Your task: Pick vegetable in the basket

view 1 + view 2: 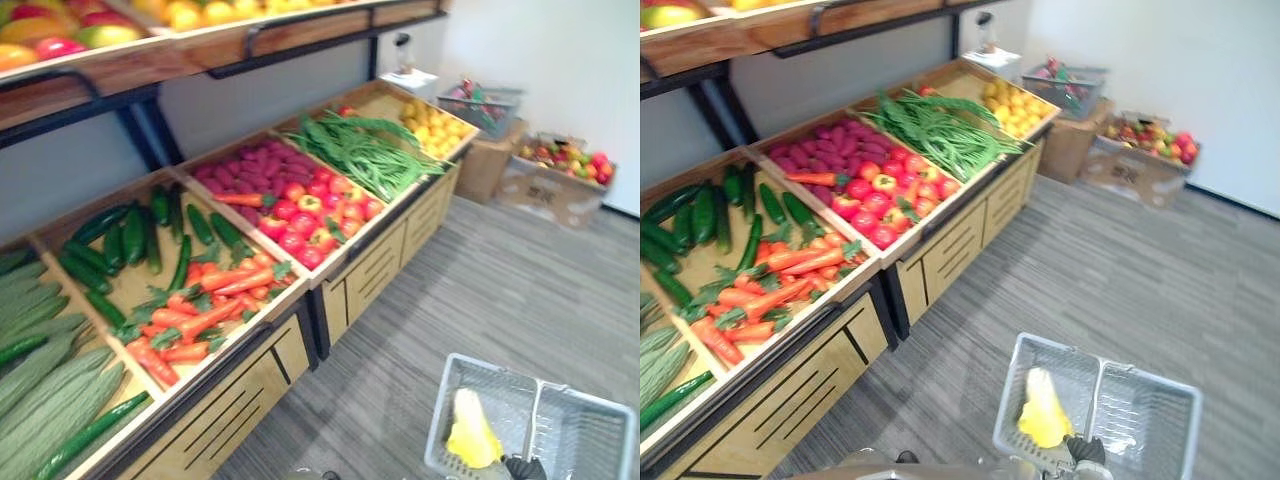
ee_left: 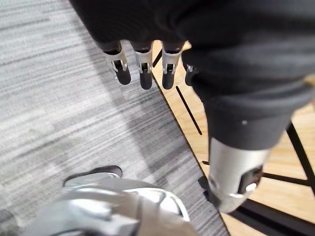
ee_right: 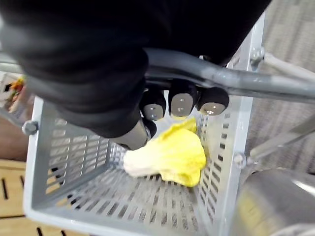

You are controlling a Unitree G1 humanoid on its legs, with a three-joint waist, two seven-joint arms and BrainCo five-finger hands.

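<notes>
In the left eye view a wooden produce stand (image 1: 250,390) runs along the left, its compartments crowded with cucumbers (image 1: 120,245), carrots (image 1: 200,305), tomatoes (image 1: 315,215) and green beans (image 1: 370,150). Beside its front edge lies a wide stretch of grey carpet (image 1: 480,290), so there looks to be plenty of room to move. A grey basket (image 1: 585,440) hangs over that carpet, and a pale yellow cabbage (image 1: 470,432) lies in it against the wall on the stand's side. In the right eye view the right hand (image 1: 1085,450) sits at the basket's near edge. In the left wrist view the left hand (image 2: 146,73) hangs released with straight fingers, holding nothing, just beside the stand's front edge. In the right wrist view the right hand is clenched round the basket's handle (image 3: 236,81), and the cabbage rests on the slotted bottom below it, near one side wall. The cabbage is probably light and soft-leaved, easily crushed. A carrot should be stiff, light and smooth, best taken round the orange middle. Its leafy top would likely slip or tear. The carrots lie piled, so the topmost looks easiest.
</notes>
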